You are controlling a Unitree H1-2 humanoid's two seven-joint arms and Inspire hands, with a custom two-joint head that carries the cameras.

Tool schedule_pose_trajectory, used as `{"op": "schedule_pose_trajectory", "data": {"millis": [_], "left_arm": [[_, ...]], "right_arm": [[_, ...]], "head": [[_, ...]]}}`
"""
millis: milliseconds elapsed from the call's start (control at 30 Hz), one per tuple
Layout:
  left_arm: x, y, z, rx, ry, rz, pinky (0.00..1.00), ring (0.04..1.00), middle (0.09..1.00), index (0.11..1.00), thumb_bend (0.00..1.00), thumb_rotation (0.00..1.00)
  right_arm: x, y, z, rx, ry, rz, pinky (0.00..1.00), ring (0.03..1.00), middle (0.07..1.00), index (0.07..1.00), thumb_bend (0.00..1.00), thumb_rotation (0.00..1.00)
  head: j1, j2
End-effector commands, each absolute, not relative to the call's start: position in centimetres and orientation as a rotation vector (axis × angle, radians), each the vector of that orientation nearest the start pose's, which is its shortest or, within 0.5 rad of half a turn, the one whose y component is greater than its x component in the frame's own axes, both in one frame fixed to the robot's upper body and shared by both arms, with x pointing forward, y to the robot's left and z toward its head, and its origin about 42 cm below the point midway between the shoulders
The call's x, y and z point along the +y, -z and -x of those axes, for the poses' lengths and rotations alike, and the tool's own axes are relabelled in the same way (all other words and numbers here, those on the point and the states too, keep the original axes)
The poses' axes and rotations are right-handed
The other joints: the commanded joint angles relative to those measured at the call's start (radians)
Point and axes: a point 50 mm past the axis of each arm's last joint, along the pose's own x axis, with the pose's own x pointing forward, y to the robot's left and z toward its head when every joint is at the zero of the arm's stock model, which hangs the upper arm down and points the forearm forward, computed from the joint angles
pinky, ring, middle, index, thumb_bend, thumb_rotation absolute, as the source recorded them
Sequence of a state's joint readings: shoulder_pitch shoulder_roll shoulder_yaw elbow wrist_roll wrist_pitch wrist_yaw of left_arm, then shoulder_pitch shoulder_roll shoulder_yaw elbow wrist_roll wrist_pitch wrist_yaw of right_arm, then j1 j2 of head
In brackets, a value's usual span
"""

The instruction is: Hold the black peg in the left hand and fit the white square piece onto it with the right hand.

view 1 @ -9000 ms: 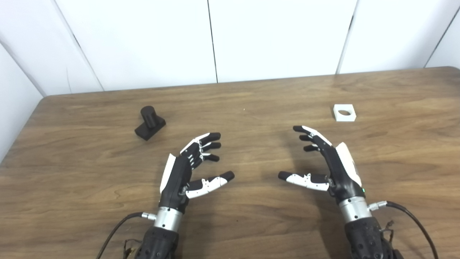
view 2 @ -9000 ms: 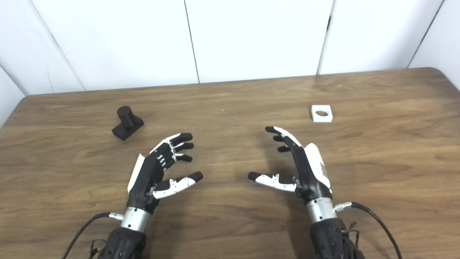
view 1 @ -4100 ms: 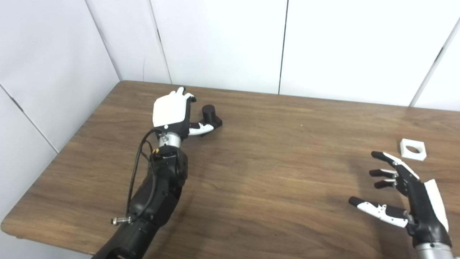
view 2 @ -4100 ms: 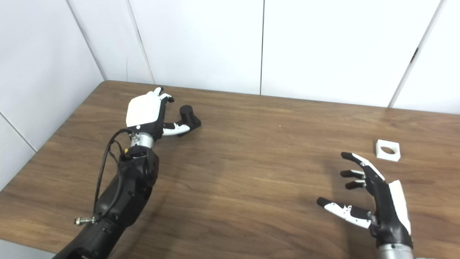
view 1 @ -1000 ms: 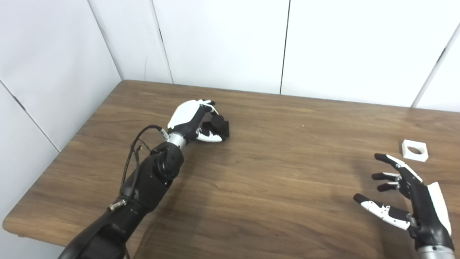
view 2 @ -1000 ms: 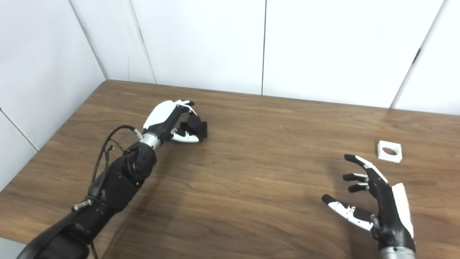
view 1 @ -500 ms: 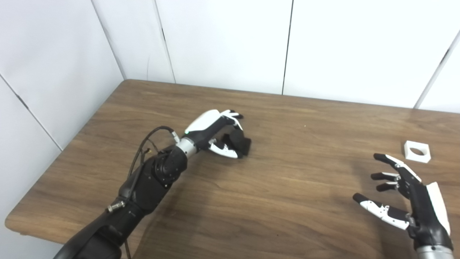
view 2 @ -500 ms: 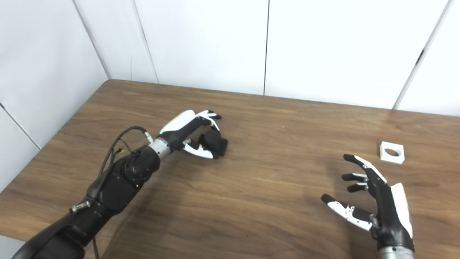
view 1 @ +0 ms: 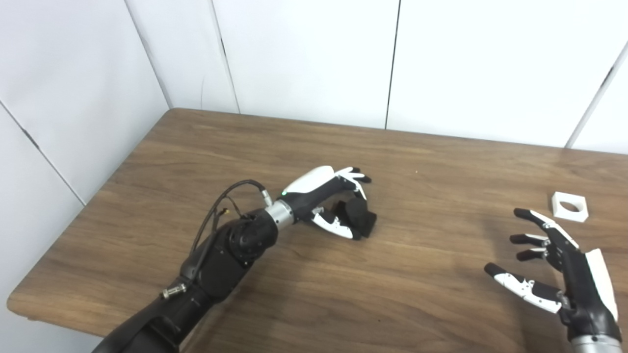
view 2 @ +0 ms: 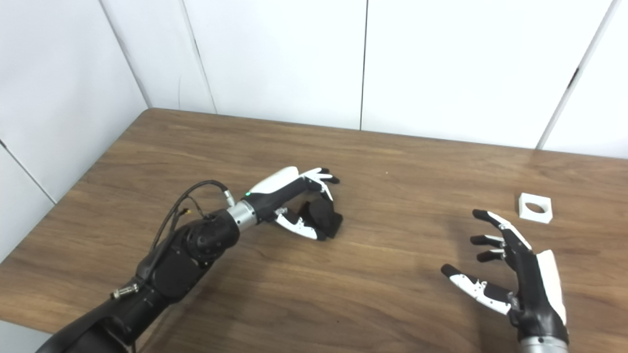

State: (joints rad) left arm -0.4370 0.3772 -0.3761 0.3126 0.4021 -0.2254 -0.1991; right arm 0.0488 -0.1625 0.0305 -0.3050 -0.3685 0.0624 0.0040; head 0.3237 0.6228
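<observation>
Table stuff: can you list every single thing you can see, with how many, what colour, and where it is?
Black peg: one, black, in the left hand's grasp, near the table's middle.
White square piece: one, white with a round hole, lying flat at the table's right side.
Table: one, brown wood, against white wall panels.
Left hand: one, black and white, shut on the peg.
Right hand: one, black and white, open, near the white piece, holding nothing.
</observation>
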Motion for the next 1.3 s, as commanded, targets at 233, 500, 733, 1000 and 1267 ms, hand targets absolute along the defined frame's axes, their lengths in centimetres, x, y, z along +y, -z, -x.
{"op": "schedule_pose_trajectory", "data": {"millis": [233,500,733,1000,1267], "left_arm": [[16.8,-13.1,-38.2,-0.31,0.77,-0.874,0.92,0.992,0.917,0.49,0.52,0.08],[13.8,-11.3,-37.6,-0.309,0.826,-0.83,0.92,0.998,0.921,0.49,0.52,0.08],[11.8,-10.0,-36.8,-0.29,0.872,-0.807,0.95,1.0,0.928,0.491,0.52,0.08],[11.3,-9.4,-36.5,-0.311,0.888,-0.874,0.99,1.0,0.924,0.49,0.52,0.09],[12.6,-9.8,-36.1,-0.328,0.877,-0.892,0.99,1.0,0.924,0.49,0.52,0.09]], "right_arm": [[-24.7,-18.5,-26.4,-0.298,0.027,0.511,0.54,0.692,0.863,0.804,0.55,0.09],[-24.8,-18.7,-26.4,-0.298,0.033,0.523,0.54,0.689,0.862,0.802,0.55,0.12],[-24.8,-18.8,-26.4,-0.303,0.036,0.52,0.53,0.682,0.863,0.8,0.55,0.14],[-25.0,-19.1,-26.3,-0.304,0.038,0.52,0.53,0.683,0.862,0.801,0.54,0.12],[-24.4,-18.6,-26.4,-0.333,0.045,0.514,0.53,0.671,0.845,0.787,0.57,0.12]], "head": [[-0.002,0.006],[-0.008,0.007],[-0.014,0.01],[-0.019,0.014],[-0.188,0.018]]}}
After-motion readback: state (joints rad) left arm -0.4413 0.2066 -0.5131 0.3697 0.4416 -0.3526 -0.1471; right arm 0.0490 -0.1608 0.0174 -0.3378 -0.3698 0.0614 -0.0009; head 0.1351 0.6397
